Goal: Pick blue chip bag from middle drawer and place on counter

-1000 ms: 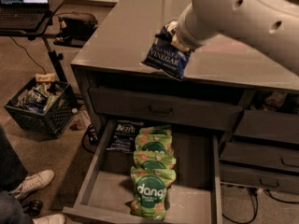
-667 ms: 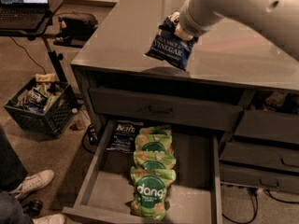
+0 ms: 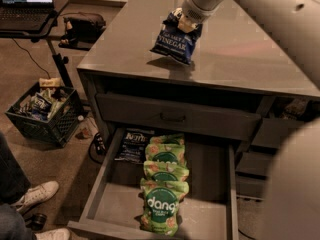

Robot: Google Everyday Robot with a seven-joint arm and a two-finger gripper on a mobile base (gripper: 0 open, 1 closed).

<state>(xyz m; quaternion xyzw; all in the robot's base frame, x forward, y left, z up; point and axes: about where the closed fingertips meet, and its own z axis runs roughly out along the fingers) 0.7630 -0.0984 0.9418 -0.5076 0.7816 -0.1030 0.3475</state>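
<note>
Gripping blue chip bag (image 3: 175, 43) by its crumpled top: gripper (image 3: 184, 21), pinched closed on it, at upper centre above the counter (image 3: 240, 49). Bag hanging tilted, white "VINEGAR" lettering facing out, lower edge just over the glossy top near its front edge, shadow directly beneath; contact with the surface not discernible. Pale robot arm (image 3: 260, 9) reaching in from upper right. Below, middle drawer (image 3: 97, 184) standing open, holding second navy Kettle bag (image 3: 134, 145) at back left and overlapping row of green dang bags (image 3: 162, 206) down the centre. Closed drawer front (image 3: 210, 120) with dark handle between counter and open drawer. At left: black crate (image 3: 42, 116) of packets, open laptop (image 3: 25, 1) on stand, white shoe (image 3: 37, 194).
</note>
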